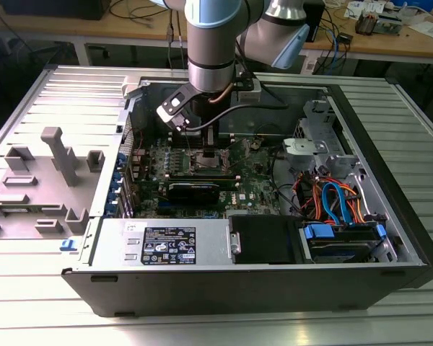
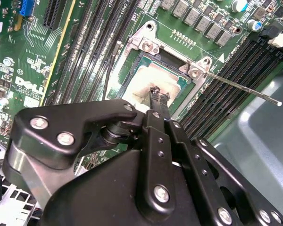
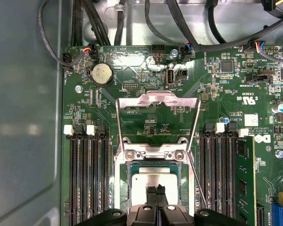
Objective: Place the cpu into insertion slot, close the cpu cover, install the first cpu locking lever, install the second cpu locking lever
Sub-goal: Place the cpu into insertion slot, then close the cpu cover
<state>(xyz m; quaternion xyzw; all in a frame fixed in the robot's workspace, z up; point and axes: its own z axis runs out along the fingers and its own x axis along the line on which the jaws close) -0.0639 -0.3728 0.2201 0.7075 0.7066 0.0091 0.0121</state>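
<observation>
The small, flat, square cpu (image 3: 153, 180) with its dull silver-grey metal top lies flat inside the insertion slot (image 3: 153, 153), the square socket with a silvery metal rim. The part of the chip nearest the arm is hidden behind the black gripper (image 3: 155, 193). The two slim black fingers (image 2: 159, 98) are pressed together with nothing between them, their tips over the chip's top. I cannot tell whether they touch it.

The cpu cover (image 3: 158, 100), a thin silver metal frame with a large square window, stands swung open from the socket's hinge edge, and green board shows through the window. A thin silver wire lever (image 2: 240, 87) sticks out unlatched from one corner of the socket and crosses the long black memory slots (image 3: 87, 174) that flank it. A second, darker wire along the opposite side is hard to make out.

In the exterior view the arm reaches straight down into the open black-and-grey computer case (image 1: 390, 162), its wrist blocking the back of the board. The case lies on a ribbed metal counter (image 1: 411, 101), with grey plastic fixtures (image 1: 61, 155) toward the exterior view's left.
</observation>
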